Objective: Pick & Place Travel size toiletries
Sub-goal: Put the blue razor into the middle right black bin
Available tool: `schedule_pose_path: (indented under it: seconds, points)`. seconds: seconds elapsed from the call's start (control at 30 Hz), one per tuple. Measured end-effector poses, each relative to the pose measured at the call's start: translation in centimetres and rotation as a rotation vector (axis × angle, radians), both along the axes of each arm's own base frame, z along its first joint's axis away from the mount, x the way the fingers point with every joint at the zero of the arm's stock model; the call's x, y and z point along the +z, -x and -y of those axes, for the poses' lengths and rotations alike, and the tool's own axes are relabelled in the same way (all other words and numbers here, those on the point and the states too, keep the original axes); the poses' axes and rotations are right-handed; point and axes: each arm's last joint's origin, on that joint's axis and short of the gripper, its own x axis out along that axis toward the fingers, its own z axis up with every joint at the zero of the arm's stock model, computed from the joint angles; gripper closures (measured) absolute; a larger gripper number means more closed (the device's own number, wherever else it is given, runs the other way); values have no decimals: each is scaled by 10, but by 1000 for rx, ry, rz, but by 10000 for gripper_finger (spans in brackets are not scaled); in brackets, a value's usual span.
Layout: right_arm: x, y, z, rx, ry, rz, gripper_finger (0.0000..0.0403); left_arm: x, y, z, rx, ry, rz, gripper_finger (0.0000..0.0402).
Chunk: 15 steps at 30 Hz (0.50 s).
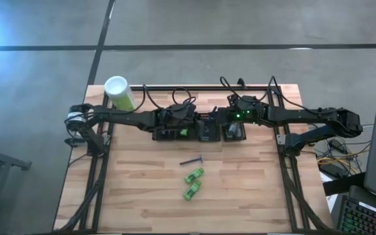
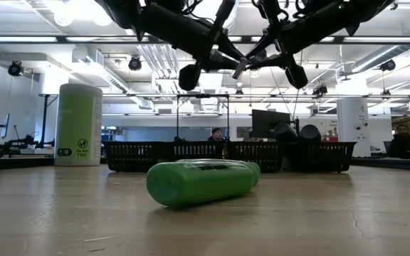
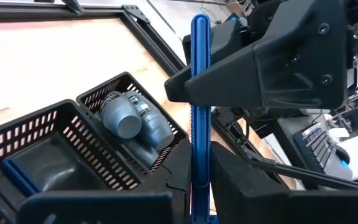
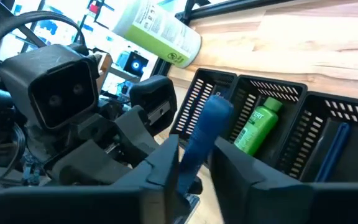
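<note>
A thin blue razor [image 3: 199, 124] hangs in the air above the black mesh bins [image 1: 201, 135] at the table's far middle. My left gripper [image 3: 199, 183] and my right gripper [image 4: 194, 168] face each other there, both shut on it. Two bright green tubes [image 1: 192, 183] and a dark razor [image 1: 192, 160] lie flat on the wood nearer the front. In the bins lie grey oval bottles [image 3: 132, 118], a green tube [image 4: 257, 127] and blue razors [image 4: 337, 146]. My left gripper pinches one end of the razor's handle [image 3: 199, 165] between its two fingers. The razor sticks straight out past the fingertips toward the other arm, clear of the bins. My right gripper pinches the same razor farther along [image 4: 202, 134] between its two fingers, coming nearly level from the table's right side. The razor's free end [image 3: 199, 28] reaches beyond them.
A tall pale-green canister with a white cap [image 1: 119, 93] stands at the table's far left corner. The row of bins [image 2: 226, 156] runs along the far side under both grippers. Bare wood lies around the green tubes [image 2: 201, 181] toward the near edge.
</note>
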Motion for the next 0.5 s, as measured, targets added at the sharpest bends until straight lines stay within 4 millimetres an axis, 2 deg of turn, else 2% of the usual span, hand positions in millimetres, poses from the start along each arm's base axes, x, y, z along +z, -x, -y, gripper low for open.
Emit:
schedule_pose_path:
  seconds: [0.17,0.37,0.5]
  points:
    - [-2,-3,1,9,17,-3,371,-2,0,0,-3,-17,-14,344]
    - [-15,-6,2,19,32,-94,372,-5,2,0,21,10,-51,280]
    - [-26,-10,3,20,18,-146,364,-15,8,2,12,16,-186,232]
